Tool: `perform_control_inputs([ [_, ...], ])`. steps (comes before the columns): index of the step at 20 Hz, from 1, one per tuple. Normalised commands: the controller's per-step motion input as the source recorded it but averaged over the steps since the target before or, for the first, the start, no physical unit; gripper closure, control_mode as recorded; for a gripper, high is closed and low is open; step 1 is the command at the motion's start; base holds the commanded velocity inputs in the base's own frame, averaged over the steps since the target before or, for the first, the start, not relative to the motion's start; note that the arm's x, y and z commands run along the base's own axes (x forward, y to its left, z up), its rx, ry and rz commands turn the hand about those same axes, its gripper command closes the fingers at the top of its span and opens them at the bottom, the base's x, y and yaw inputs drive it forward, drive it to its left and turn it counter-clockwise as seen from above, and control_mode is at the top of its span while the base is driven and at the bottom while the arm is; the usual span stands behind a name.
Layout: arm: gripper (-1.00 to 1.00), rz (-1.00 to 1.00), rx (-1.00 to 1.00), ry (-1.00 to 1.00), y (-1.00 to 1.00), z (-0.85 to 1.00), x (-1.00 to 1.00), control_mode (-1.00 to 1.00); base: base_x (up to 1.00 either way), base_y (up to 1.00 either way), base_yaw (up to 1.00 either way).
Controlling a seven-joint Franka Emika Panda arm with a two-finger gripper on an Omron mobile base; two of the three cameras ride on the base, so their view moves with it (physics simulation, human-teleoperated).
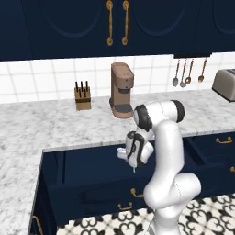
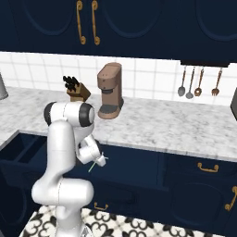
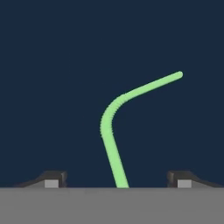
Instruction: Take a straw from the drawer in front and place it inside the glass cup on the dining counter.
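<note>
claw: I see my gripper pointing down into the open drawer; in the hand view the two dark fingertips stand wide apart at the bottom edge, one on each side of the straw, neither touching it. I call it spread wide, not clamped.
straw: green straw with a bent end, lower part rising between my fingertips, bend partway up, short end angling off to the upper right in the hand view. A sliver of green also shows under the hand from the right base camera and a tiny bit from the left.
straw contact: I can't tell if it lies on the drawer floor or hangs free; only flat navy behind it.
drawer: top navy drawer pulled out under the marble counter, my hand over its inside.
arm: I see the white arm folded, elbow up, wrist bent down in front of the counter edge.
counter stuff: brown coffee machine and knife block against the white tile wall, toaster at far right, utensils hanging on the wall.
floor: black-and-white patterned tile.
</note>
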Motion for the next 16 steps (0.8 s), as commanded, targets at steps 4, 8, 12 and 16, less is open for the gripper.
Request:
perform_control_inputs([
  [4, 1.00, -0.01, 0.00, 0.00, 0.00, -0.50, 0.00, -1.00, 0.00, 0.00, 0.00],
  [8, 1.00, -0.01, 0.00, 0.00, 0.00, -0.51, -0.12, -1.00, 0.00, 0.00, 0.00],
  [12, 1.00, 0.00, 0.02, 0.00, 0.00, -0.49, -0.69, -1.00, 0.00, 0.00, 0.00],
  [16, 1.00, 0.00, 0.09, -0.05, -0.01, -0.38, -1.00, -1.00, 0.00, 0.00, 0.00],
])
